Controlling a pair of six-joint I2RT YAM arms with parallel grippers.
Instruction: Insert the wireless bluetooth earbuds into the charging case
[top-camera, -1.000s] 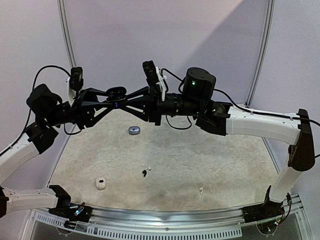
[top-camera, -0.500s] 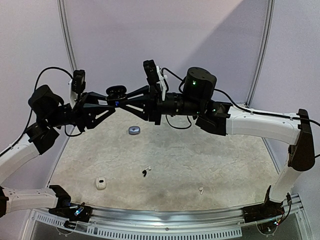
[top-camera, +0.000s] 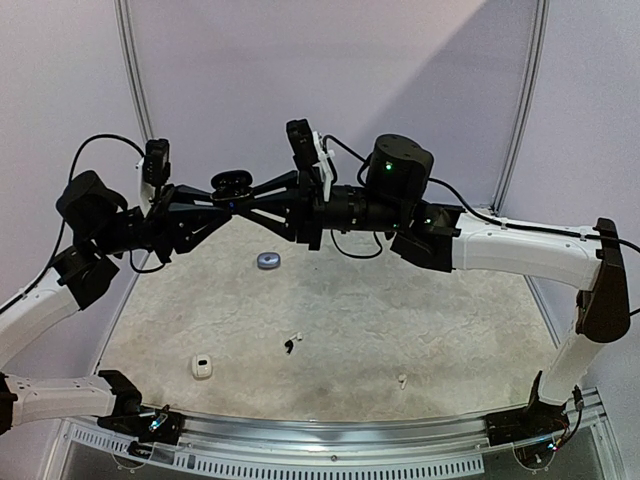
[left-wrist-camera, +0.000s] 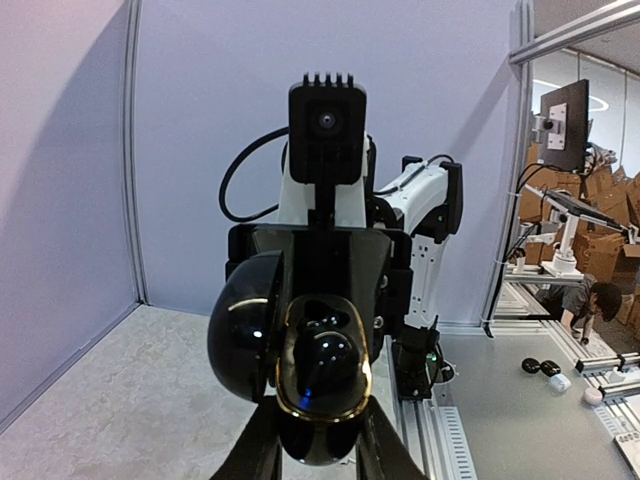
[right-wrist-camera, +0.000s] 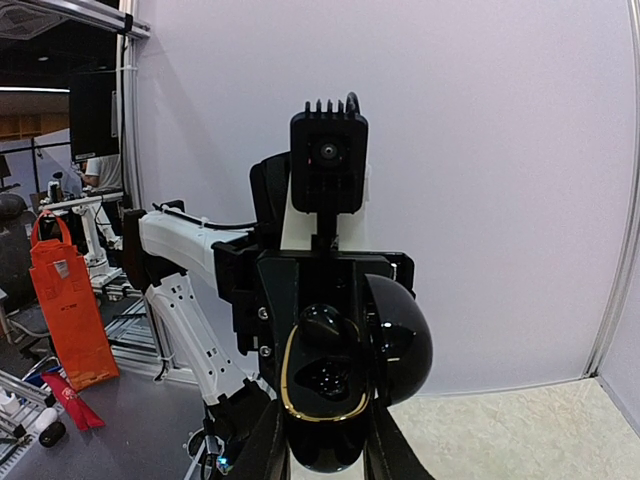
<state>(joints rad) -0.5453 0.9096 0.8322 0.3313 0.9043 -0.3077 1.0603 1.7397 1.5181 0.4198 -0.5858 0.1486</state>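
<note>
On the table (top-camera: 450, 320), a mottled beige-grey top boxed in by pale lilac walls (top-camera: 300, 60) and slim metal posts (top-camera: 135, 70), lie the loose earbuds. A black earbud (top-camera: 288, 347) has a white earbud (top-camera: 296, 336) just beside it near the middle, and a second white bud (top-camera: 402, 380) lies well apart toward the right front. All are tiny specks from above, their shapes too small to make out. A grey-blue case (top-camera: 268, 260) rests farther back and a white case (top-camera: 202, 367) lies near the left front edge. Past the open sides of the booth the wrist views show a workshop, with cardboard boxes (left-wrist-camera: 600, 190) on one side and an orange bag (right-wrist-camera: 65, 300) on the other.

High above the table the two arms meet tip to tip. Between them is the charging case (left-wrist-camera: 320, 370), glossy black and pebble-shaped. It is hinged open, with its domed lid swung aside and a thin gold rim around the mouth. Dark rounded forms sit inside the rim; whether they are buds I cannot tell. The left gripper (left-wrist-camera: 318, 440) is clenched on the lower body of the case, and the right gripper (right-wrist-camera: 322, 440) clamps the same case from the opposite side.
</note>
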